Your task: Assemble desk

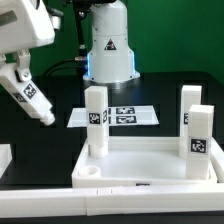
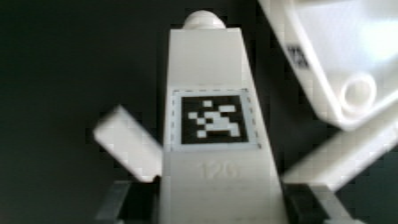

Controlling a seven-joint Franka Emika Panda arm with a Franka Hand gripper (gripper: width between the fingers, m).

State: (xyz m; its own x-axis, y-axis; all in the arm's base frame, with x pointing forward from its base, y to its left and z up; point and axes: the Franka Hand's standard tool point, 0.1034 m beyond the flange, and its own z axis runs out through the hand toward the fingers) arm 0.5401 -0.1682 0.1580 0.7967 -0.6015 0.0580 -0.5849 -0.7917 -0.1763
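The desk panel (image 1: 140, 165), white with a raised rim and a round socket at its near-left corner, lies at the front of the table. Three white tagged legs stand upright on it: one on the exterior view's left (image 1: 95, 120), two on its right (image 1: 190, 112) (image 1: 200, 142). My gripper (image 1: 20, 78) is high at the exterior view's left, shut on a fourth leg (image 1: 33, 100) that hangs tilted in the air, away from the panel. In the wrist view this leg (image 2: 214, 110) runs out from between my fingers (image 2: 134, 200), tag facing the camera, with a panel corner socket (image 2: 350, 95) beyond it.
The marker board (image 1: 125, 116) lies flat behind the panel, in front of the robot base (image 1: 108, 50). A white piece (image 1: 5, 160) lies at the exterior view's left edge. The table is black.
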